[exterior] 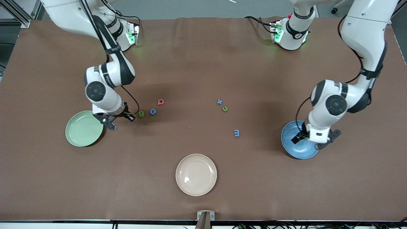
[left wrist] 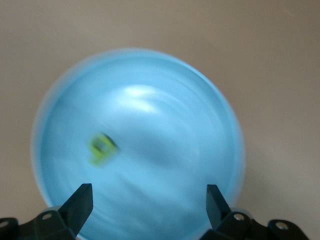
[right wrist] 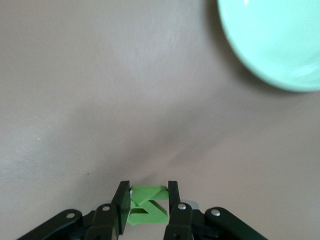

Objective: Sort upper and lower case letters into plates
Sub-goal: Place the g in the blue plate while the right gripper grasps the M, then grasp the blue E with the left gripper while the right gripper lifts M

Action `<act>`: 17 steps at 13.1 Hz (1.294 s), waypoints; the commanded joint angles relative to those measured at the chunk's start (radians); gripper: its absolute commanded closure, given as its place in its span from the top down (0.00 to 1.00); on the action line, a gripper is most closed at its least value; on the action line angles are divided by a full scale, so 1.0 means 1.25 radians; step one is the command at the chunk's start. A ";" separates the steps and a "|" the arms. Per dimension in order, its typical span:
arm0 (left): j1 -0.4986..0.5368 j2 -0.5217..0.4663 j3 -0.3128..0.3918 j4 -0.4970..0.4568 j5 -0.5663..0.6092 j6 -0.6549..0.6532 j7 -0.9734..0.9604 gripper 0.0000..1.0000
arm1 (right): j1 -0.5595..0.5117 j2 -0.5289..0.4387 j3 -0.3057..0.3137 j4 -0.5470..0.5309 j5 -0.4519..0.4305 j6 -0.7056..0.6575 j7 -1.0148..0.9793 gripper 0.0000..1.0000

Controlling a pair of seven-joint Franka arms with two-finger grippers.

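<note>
— Where do your grippers stand?

— Your right gripper (right wrist: 146, 192) is clamped on a green letter (right wrist: 146, 206), over bare cloth just beside the green plate (exterior: 83, 128), which lies at eight o'clock from it in the front view. Your left gripper (left wrist: 150, 192) hangs spread wide and empty over the blue plate (left wrist: 150, 95), at the table's four o'clock; a small yellow-green letter (left wrist: 102, 148) lies inside, too blurred to read.

— What could go wrong?

— Release now and the letter lands on cloth, short of the rim. The fingers hold it by its outer sides, but it may still twist or flip on the drop. I cannot tell its case either; check that before you commit to green.
</note>
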 commanded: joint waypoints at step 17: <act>-0.345 0.226 -0.002 0.263 0.015 -0.090 -0.292 0.40 | -0.398 0.101 0.009 0.001 0.010 0.123 -0.802 0.15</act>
